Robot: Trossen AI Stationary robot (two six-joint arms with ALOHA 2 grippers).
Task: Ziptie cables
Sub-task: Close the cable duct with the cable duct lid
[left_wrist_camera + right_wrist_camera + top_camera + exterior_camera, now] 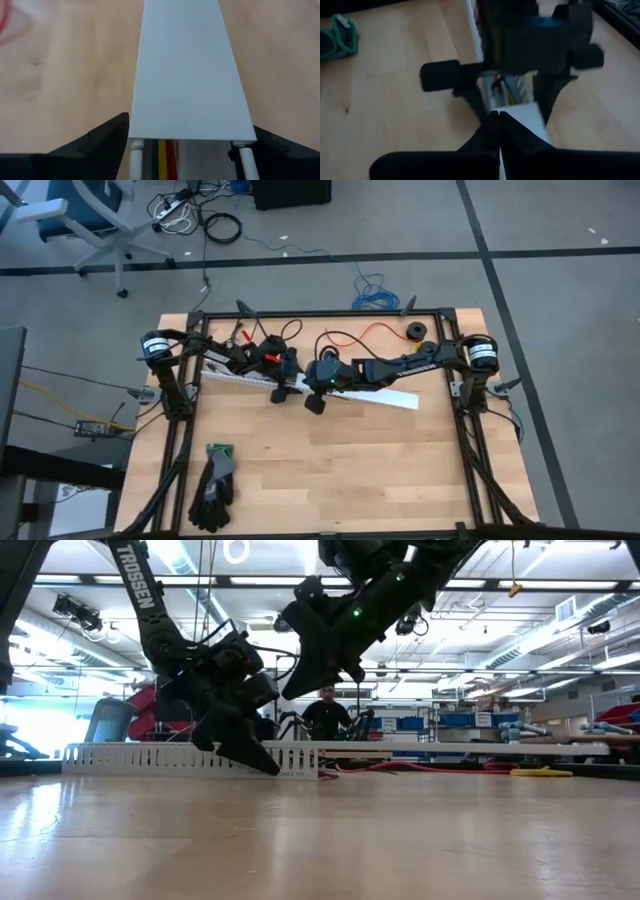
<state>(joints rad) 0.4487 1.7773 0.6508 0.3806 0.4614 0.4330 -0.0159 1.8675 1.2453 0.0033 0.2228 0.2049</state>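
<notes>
your left gripper spread wide astride the long white slotted plastic channel, gripping nothing, thin yellow, green and red cables inside that channel, your right gripper pinched shut, empty, just beyond

"TROSSEN" on robot arm
</notes>
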